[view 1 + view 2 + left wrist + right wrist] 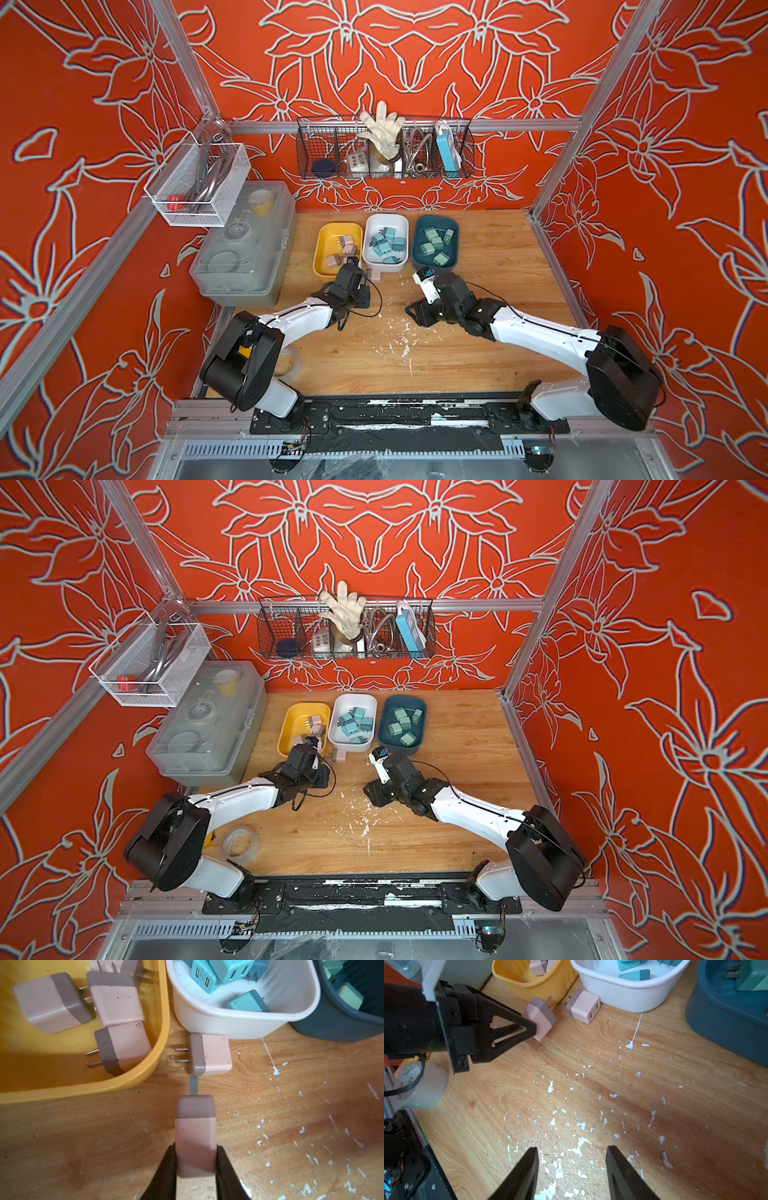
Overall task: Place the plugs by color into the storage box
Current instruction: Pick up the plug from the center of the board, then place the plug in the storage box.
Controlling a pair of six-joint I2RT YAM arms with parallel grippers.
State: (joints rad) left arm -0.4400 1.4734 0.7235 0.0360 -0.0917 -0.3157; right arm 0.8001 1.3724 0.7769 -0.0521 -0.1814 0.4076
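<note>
- Since the left gripper is clamped on a pink plug across its side faces, prongs leading, the step in hand looks like carrying that plug into the yellow bin, where the other pink plugs lie
- The held plug hangs just outside the yellow bin's near rim, over the bare table, so it needs enough lift for prongs and body to pass above that rim without catching
- A second pink plug lies on the table just beside the yellow bin's outer wall, right ahead of the held plug's prongs; pushing straight forward would likely knock it, so lifting first and then swinging toward the yellow bin is the safer path
- The best drop spot seems to be the open patch of floor inside the yellow bin's near corner, clear of the plugs already there
- The jaws should part only once the whole plug is inside the yellow bin's rim, and low, so it does not bounce out
- The right gripper hovers with its jaws apart and empty, over the table well away from the yellow bin; keeping it there leaves the left arm a free path
- Blue plugs fill the white bin next to the yellow bin, so colour is not in doubt
</note>
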